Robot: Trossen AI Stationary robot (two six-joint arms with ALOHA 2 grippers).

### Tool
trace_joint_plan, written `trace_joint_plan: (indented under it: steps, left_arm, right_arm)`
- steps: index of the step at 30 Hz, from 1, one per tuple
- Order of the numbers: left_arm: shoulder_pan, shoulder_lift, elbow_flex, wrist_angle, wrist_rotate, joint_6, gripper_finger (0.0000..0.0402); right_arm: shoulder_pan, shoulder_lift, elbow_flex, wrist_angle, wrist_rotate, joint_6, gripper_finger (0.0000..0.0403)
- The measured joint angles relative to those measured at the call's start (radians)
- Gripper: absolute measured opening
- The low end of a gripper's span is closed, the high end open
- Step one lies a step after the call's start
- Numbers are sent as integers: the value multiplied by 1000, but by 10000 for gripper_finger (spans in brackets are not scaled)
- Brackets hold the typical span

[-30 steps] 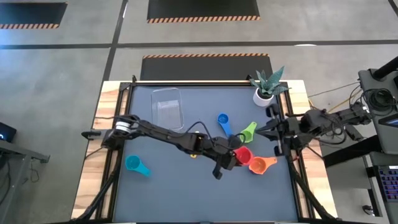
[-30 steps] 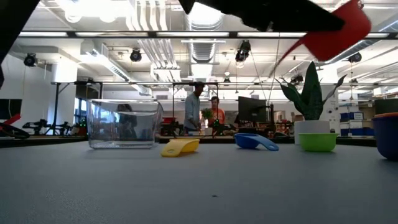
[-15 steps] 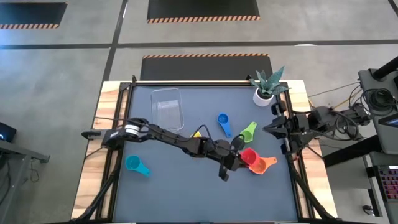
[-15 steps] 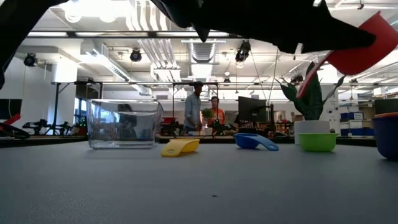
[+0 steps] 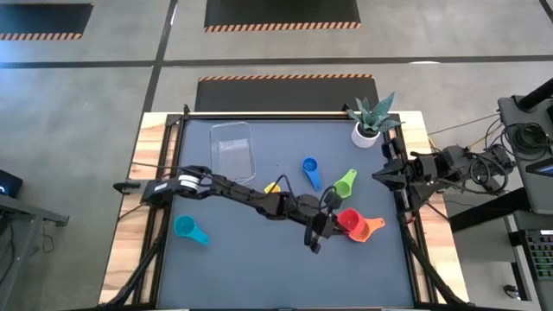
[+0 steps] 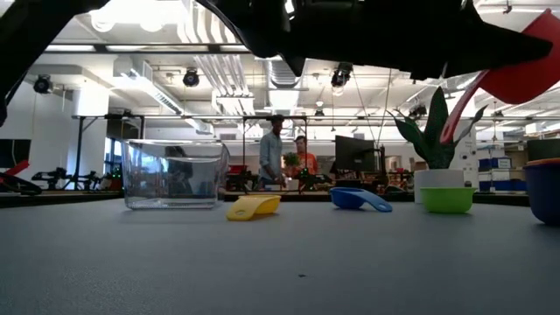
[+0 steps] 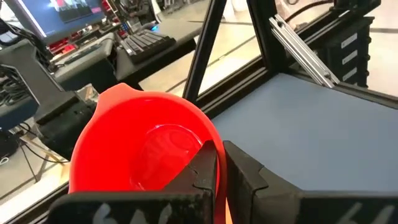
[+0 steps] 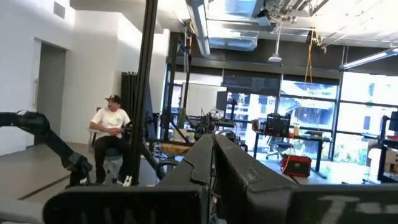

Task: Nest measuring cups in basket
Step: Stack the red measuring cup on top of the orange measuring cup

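Note:
My left gripper [image 5: 335, 223] reaches far across the table and is shut on the red measuring cup [image 5: 350, 221], which hangs in the air right beside the orange cup [image 5: 370, 229]. On the mat lie the green cup [image 5: 346, 183], the blue cup [image 5: 309, 171], the teal cup [image 5: 188, 229] and the yellow cup [image 5: 272, 187], the last half hidden by my arm. A dark purple cup [image 6: 546, 189] shows at the low view's edge. The clear basket [image 5: 233, 149] stands toward the far left. My right gripper [image 5: 380, 177] waits shut at the table's right edge. My left gripper [image 7: 219, 155] pinches the red cup's side wall at the rim [image 7: 205, 142], one finger inside the bowl and the other outside. The cup is lifted clear of the table and tilted, and its handle [image 6: 459, 114] hangs down below the bowl.
A white plant pot [image 5: 366, 135] stands at the far right corner. The dark frame rails [image 5: 406, 216] run along the table's right edge beside my right arm. People stand in the room beyond the table [image 6: 284, 157]. The near left of the mat holds only the teal cup.
My left gripper has carried the red cup toward the table's right and slightly nearer, up beside the orange cup, with the cup staying lifted. My right gripper has stayed at the table's right edge.

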Motion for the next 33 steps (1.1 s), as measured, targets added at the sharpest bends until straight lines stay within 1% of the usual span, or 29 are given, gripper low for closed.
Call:
trace_joint_plan:
  steps: [5,9,14,19,24,33]
  left_arm:
    - [14,0,0,0,24,-31,0]
    - [17,0,14,-2,24,-32,0]
    - [18,0,93,-110,43,-11,0]
    - [25,0,114,-176,46,-1,0]
    - [28,0,106,-173,44,-11,0]
    - [26,0,58,-62,50,-48,0]
  right_arm:
    - [0,0,0,0,0,0,9]
    - [0,0,0,0,0,-2,9]
    - [0,0,0,0,0,-3,9]
    - [0,0,0,0,0,-3,9]
    - [0,0,0,-1,0,-4,9]
    - [0,0,0,-1,0,-5,9]
